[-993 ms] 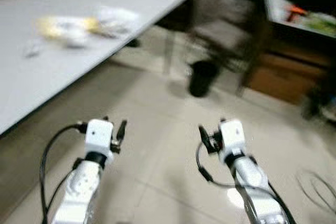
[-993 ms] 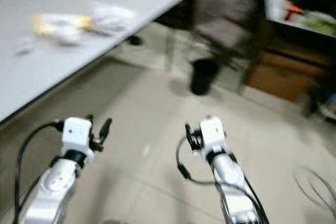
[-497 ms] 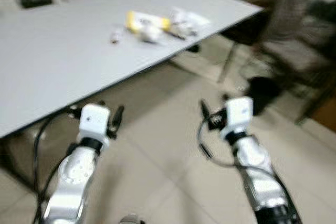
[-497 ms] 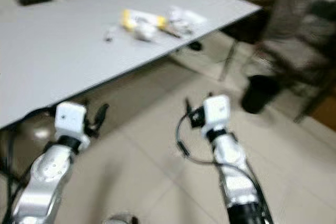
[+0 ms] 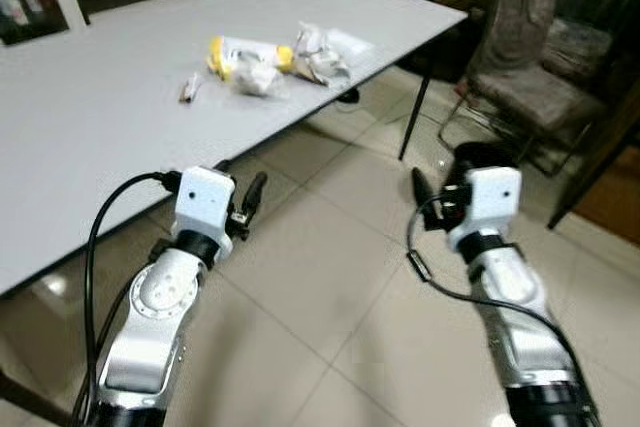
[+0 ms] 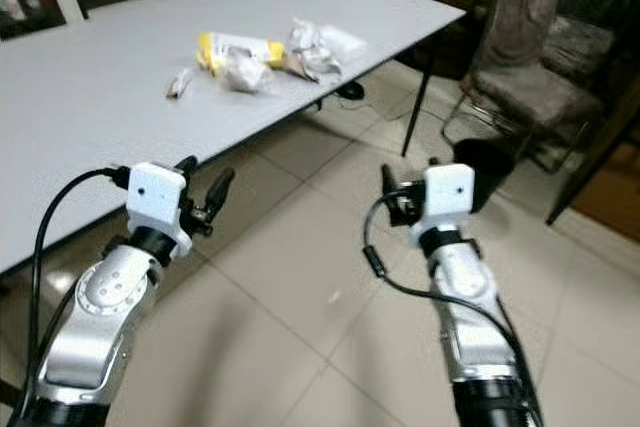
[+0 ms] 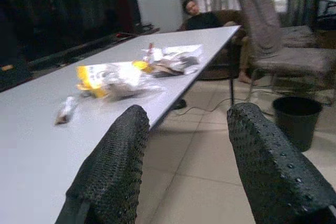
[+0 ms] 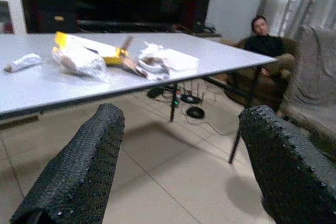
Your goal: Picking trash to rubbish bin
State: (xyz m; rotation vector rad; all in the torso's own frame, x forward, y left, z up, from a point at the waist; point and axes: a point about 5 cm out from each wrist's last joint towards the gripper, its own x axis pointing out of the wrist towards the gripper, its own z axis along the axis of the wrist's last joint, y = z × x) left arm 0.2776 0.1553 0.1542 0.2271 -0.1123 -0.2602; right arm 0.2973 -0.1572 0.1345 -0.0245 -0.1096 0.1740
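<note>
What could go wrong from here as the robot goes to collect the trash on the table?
1. The crumpled wrappers lie far across the white table; both open tools, left tool and right tool, may fall short.
2. The small scrap lies apart and might be missed.
3. The black bin stands near a chair, crowding the approach.

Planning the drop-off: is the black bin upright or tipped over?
Upright. The black bin stands on the tiled floor near the chair, its round rim facing up. What it holds cannot be told.
</note>
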